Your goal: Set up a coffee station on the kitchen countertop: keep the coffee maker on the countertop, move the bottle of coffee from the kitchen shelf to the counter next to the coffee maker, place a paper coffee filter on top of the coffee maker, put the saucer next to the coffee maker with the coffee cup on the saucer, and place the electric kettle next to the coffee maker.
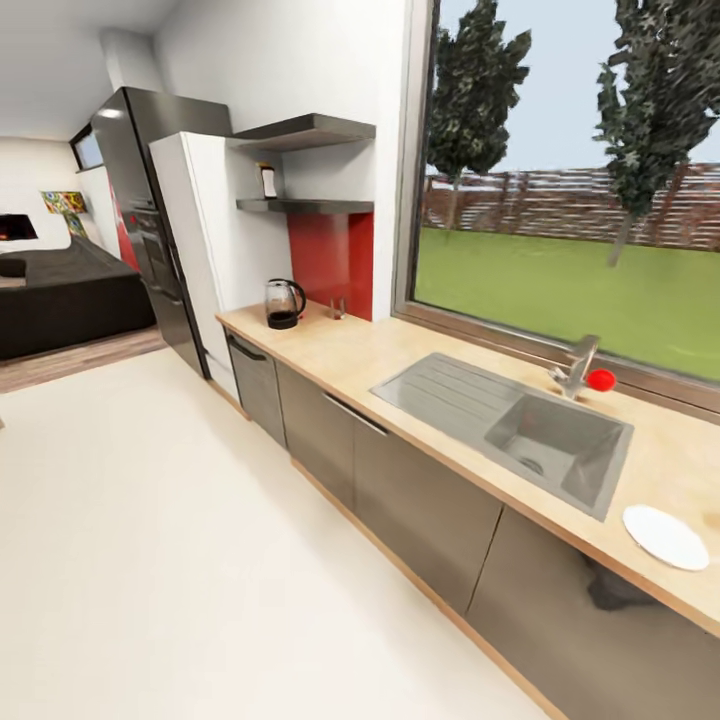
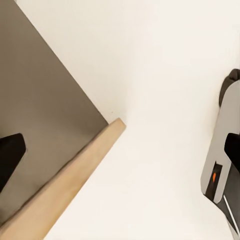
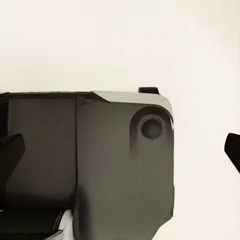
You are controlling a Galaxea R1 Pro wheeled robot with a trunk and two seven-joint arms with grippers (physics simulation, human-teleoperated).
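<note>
The electric kettle (image 1: 283, 303) stands at the far left end of the kitchen countertop (image 1: 400, 355). Above it, the bottle of coffee (image 1: 268, 181) sits on the kitchen shelf (image 1: 305, 205), in front of the white wall. The saucer (image 1: 665, 536) lies bare on the counter's near right, past the sink. The coffee maker, coffee cup and paper coffee filter are out of view. My left gripper (image 2: 120, 150) is open over the floor beside a grey cabinet face. My right gripper (image 3: 121, 150) is open above my own dark base, one fingertip (image 3: 11, 150) at each edge of the view.
A steel sink (image 1: 510, 425) with a faucet (image 1: 577, 365) and a red object (image 1: 601, 379) lies under the window. A small glass (image 1: 337, 308) stands by the red backsplash. A white tall cabinet (image 1: 200, 250) and a dark fridge (image 1: 140, 220) end the counter. Wide white floor (image 1: 150, 560) lies to the left.
</note>
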